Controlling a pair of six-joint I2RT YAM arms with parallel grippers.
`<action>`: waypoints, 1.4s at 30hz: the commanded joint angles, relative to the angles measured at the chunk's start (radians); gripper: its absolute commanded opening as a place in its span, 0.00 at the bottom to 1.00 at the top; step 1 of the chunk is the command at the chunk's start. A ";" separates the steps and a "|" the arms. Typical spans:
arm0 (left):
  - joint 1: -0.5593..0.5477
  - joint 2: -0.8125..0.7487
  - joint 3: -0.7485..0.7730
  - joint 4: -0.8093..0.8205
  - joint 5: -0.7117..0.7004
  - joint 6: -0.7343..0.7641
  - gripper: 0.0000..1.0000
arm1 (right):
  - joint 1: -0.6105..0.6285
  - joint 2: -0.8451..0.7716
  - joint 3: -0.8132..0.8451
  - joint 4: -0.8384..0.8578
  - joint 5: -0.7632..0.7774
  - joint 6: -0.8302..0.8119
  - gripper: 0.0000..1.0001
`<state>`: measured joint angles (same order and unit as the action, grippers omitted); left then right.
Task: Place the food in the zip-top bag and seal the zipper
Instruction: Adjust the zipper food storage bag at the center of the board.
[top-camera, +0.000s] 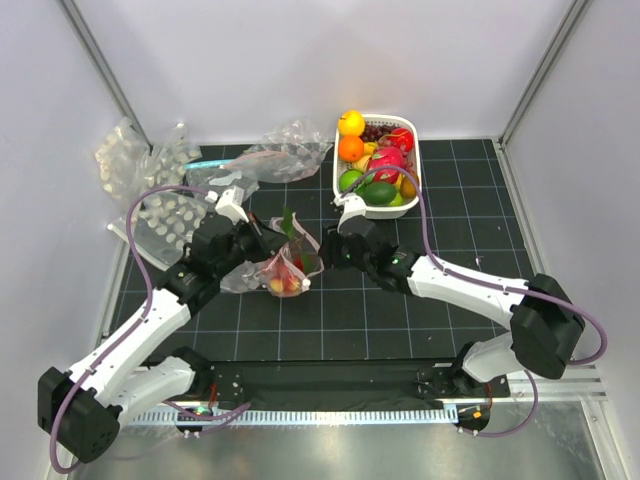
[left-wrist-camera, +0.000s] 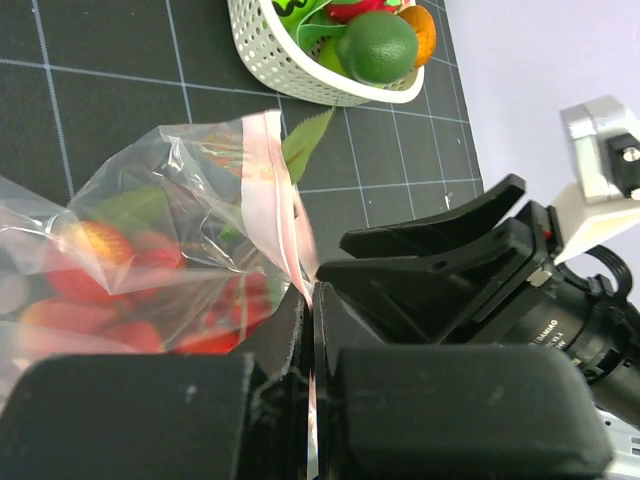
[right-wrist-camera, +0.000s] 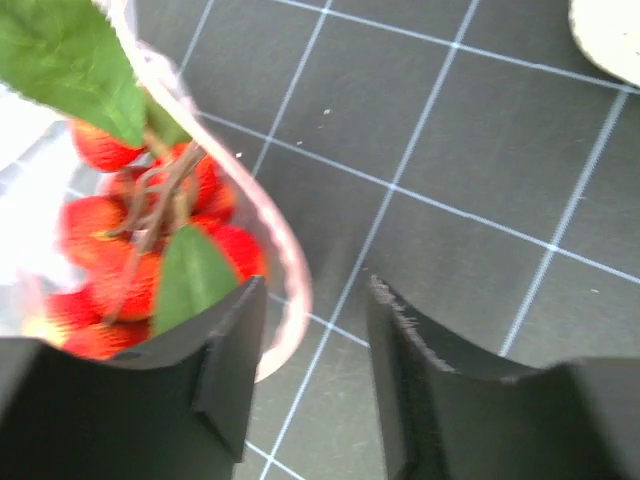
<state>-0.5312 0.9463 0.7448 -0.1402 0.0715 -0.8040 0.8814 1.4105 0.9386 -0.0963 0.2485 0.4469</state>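
The zip-top bag (top-camera: 280, 275) lies mid-table, holding the bunch of red lychees (left-wrist-camera: 110, 290) with green leaves (right-wrist-camera: 60, 50) poking out of its mouth. My left gripper (top-camera: 266, 250) is at the bag's left side and shut on the pinkish zipper strip (left-wrist-camera: 268, 190); in the left wrist view (left-wrist-camera: 310, 300) the strip runs between the closed jaws. My right gripper (top-camera: 326, 250) is open at the bag's right side. In the right wrist view (right-wrist-camera: 315, 300) the pink mouth edge (right-wrist-camera: 292, 270) curves just inside its left finger, untouched. A pink dragon fruit (top-camera: 388, 160) lies in the basket.
A white basket (top-camera: 412, 190) of toy fruits stands behind the right gripper; its wall shows in the left wrist view (left-wrist-camera: 262, 62). Several other clear and dotted bags (top-camera: 170, 215) lie at the back left. Enclosure walls stand on the left, right and back.
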 joint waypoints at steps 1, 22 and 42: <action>0.004 -0.029 0.004 0.053 -0.006 0.002 0.00 | 0.001 -0.012 0.013 0.090 -0.060 0.016 0.53; 0.004 -0.063 -0.015 0.073 -0.007 -0.001 0.00 | 0.001 0.062 0.062 0.066 -0.054 0.070 0.19; -0.170 0.215 0.423 -0.370 -0.234 0.180 0.00 | 0.002 -0.366 0.057 -0.171 0.345 -0.048 0.01</action>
<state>-0.6750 1.1362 1.0367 -0.3801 -0.0391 -0.6907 0.8818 1.0637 0.9581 -0.2417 0.5236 0.4282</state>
